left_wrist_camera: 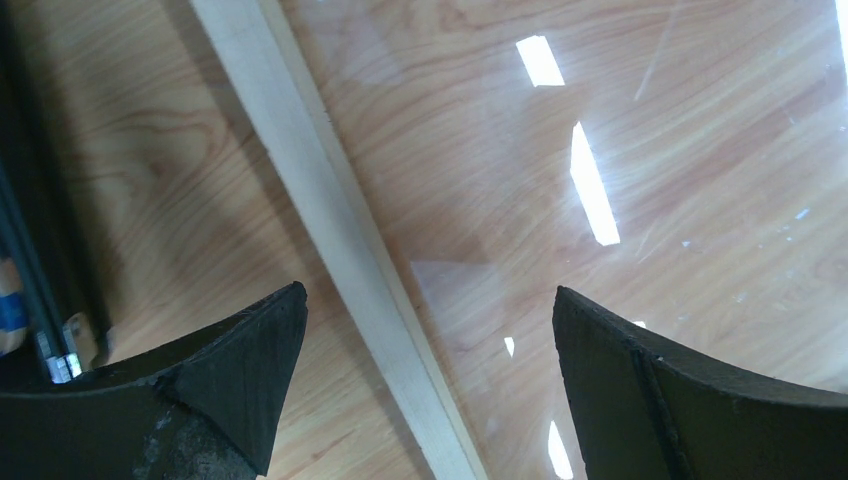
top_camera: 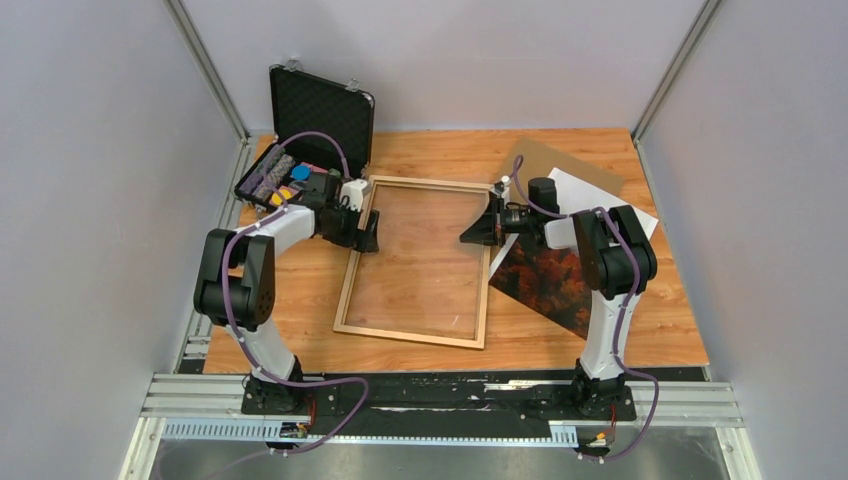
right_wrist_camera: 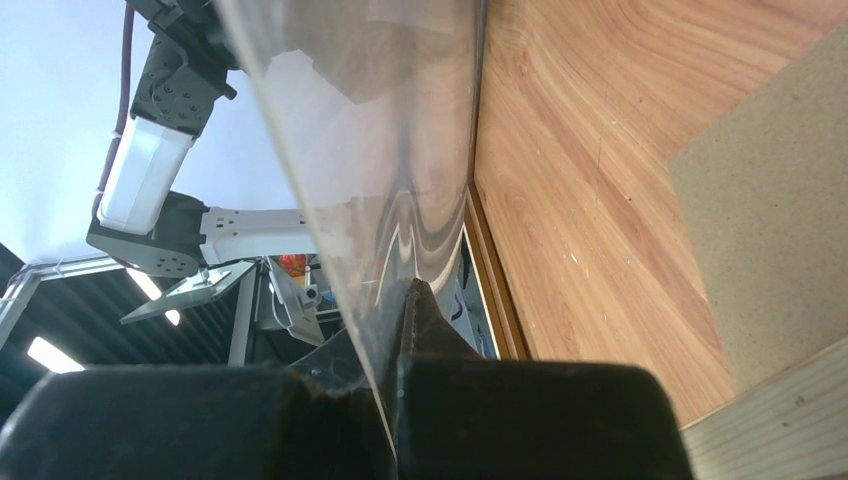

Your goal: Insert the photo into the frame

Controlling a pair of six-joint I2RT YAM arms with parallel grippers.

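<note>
Pinching, top external: clear sheet is clamped by the closed right gripper at the right rail of the frame; photo lies just right of the frame, under that arm.
Left wrist: left gripper is spread wide, empty, over the frame's left rail.
Right wrist: only the sheet's edge is caught; a slip onto the frame is judged possible.
</note>
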